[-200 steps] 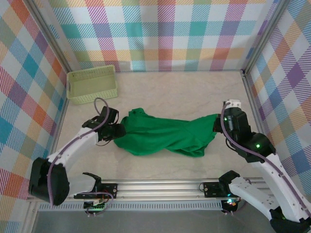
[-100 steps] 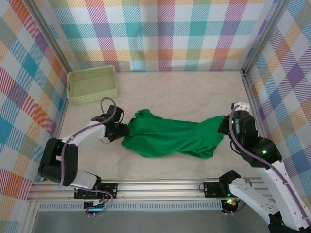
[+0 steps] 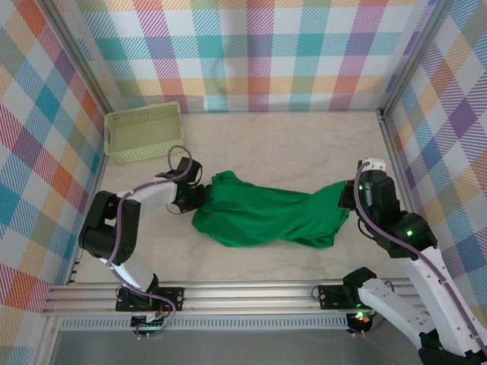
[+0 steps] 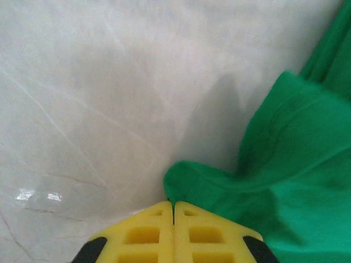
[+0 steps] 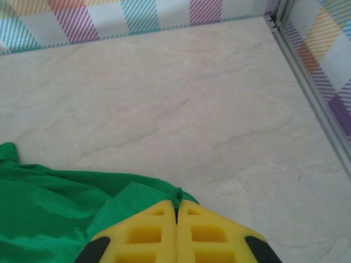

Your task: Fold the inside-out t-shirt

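Pale table [image 3: 289, 144] inside plaid walls: the shirt [image 3: 259, 217] is lying rumpled between the hands, its long axis running gripper to gripper, with the left gripper [image 3: 190, 196] and right gripper [image 3: 351, 196] each pinching the end just ahead of its fingertips, neither nearer.

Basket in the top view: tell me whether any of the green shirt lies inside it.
No, the shirt lies on the table with its right end held up, apart from the basket at the far left corner.

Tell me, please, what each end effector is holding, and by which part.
Both grip the green t-shirt: left end effector on a fold at its left end, right end effector on its right end.
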You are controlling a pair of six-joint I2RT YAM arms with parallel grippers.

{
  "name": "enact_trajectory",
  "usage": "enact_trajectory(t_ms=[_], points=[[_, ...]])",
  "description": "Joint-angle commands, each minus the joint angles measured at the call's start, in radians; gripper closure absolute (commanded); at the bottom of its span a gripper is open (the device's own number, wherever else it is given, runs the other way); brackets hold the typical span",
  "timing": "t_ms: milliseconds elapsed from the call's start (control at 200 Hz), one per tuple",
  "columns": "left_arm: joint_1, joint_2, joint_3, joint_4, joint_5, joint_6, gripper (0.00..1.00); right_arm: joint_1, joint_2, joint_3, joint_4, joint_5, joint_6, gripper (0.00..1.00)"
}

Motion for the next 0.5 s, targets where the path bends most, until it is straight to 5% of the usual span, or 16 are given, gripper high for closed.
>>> enact_trajectory(t_ms=[0,280,495], points=[[-0.006,-0.096,0.145,-0.112,-0.064,0.023,1.0,-0.011,0.005,0.141,0.023,0.036,-0.062,1.0],[-0.008,-0.453,0.525,-0.311,-0.147,0.082,1.0,-0.009,0.053,0.506,0.065,0.055,-0.191,1.0],[-0.006,-0.641,0.625,-0.336,-0.204,0.084,1.0,-0.009,0.04,0.71,0.114,-0.016,-0.259,1.0]])
